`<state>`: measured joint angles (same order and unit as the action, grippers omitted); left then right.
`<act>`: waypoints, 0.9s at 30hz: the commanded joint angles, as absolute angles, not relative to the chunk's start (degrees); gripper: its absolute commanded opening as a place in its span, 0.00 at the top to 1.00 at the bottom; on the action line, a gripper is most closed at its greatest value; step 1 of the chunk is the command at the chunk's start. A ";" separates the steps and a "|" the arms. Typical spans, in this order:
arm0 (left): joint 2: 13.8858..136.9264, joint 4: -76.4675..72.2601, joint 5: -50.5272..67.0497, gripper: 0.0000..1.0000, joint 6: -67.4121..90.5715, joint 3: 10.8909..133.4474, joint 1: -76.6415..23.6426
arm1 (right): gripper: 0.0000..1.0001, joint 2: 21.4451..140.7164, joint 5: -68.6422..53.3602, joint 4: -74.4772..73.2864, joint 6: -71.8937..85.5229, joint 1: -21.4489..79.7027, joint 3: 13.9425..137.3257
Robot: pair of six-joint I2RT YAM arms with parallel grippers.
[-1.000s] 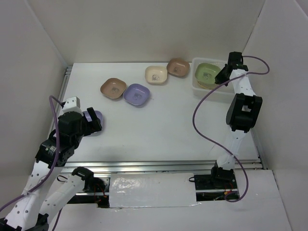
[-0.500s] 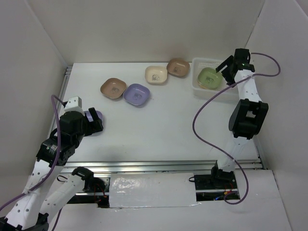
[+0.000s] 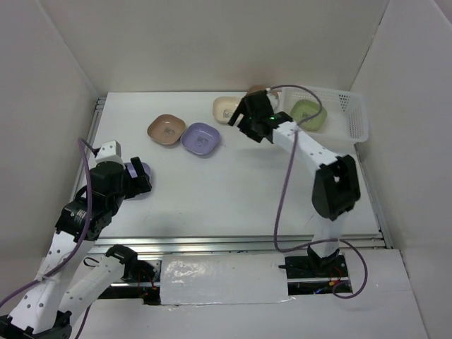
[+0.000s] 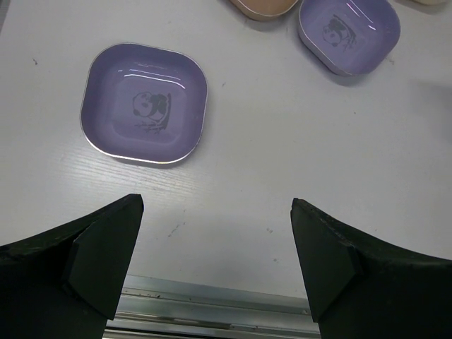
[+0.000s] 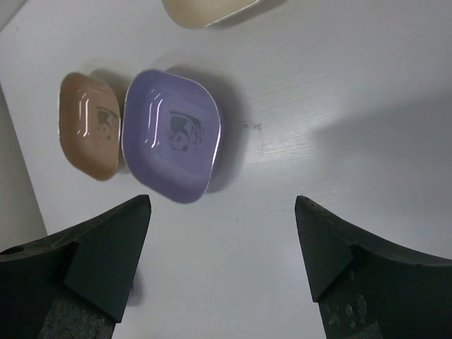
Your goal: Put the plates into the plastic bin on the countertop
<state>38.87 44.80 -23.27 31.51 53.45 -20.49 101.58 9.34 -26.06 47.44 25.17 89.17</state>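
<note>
The white plastic bin (image 3: pixel 357 116) stands at the back right of the countertop (image 3: pixel 233 191) with a green plate (image 3: pixel 308 114) inside. My right gripper (image 3: pixel 248 124) hangs open over the middle back, partly covering a cream plate (image 3: pixel 224 109) and a brown plate (image 3: pixel 262 90). Below my right gripper (image 5: pixel 222 233) lie a lilac plate (image 5: pixel 173 134), a brown plate (image 5: pixel 88 123) and the cream plate (image 5: pixel 208 8). My left gripper (image 4: pixel 217 233) is open and empty, just short of another lilac plate (image 4: pixel 145 104).
A metal rail (image 3: pixel 240 244) runs along the near edge, and white walls close in the left, back and right. The right arm's purple cable (image 3: pixel 282 191) loops over the middle right of the surface. Two more plates (image 4: pixel 347 32) show at the top of the left wrist view.
My right gripper opened, let go of the green plate in the bin and swung left to the middle plates. The left arm barely moved.
</note>
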 commanded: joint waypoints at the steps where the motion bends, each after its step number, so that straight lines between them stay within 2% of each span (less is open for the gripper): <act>1: 38.59 43.42 -24.87 0.01 31.46 53.79 -20.30 | 0.10 113.32 9.77 -23.29 55.62 27.94 97.16; 6: 37.88 42.98 -24.08 0.01 30.94 53.53 -20.39 | 0.11 128.81 7.21 -26.19 58.09 31.90 109.84; 11: 37.35 42.89 -23.99 0.01 30.85 53.61 -20.30 | 0.13 136.40 6.94 -31.62 60.11 32.61 118.99; 13: 36.74 42.80 -23.73 0.01 30.85 53.53 -20.30 | 0.18 138.69 7.47 -33.48 60.73 32.52 121.01; 14: 36.56 42.80 -23.64 0.01 30.85 53.53 -20.39 | 0.22 139.13 7.73 -35.14 60.82 32.52 121.37; 15: 36.30 42.72 -23.73 0.01 30.85 53.53 -20.30 | 0.36 139.74 7.82 -35.85 60.91 32.61 121.81; 17: 35.95 42.80 -23.64 0.01 30.85 53.44 -20.39 | 0.49 139.92 7.74 -36.65 60.82 32.61 121.55; 18: 35.60 42.72 -23.56 0.01 30.68 53.44 -20.30 | 0.61 139.66 7.82 -36.74 60.91 32.52 121.20; 19: 35.51 42.63 -23.64 0.01 30.67 53.44 -20.30 | 0.63 139.22 7.74 -36.56 60.73 32.43 120.07; 27: 34.72 42.45 -23.20 0.01 30.67 53.35 -20.30 | 0.58 139.22 6.42 -35.86 59.77 31.90 118.30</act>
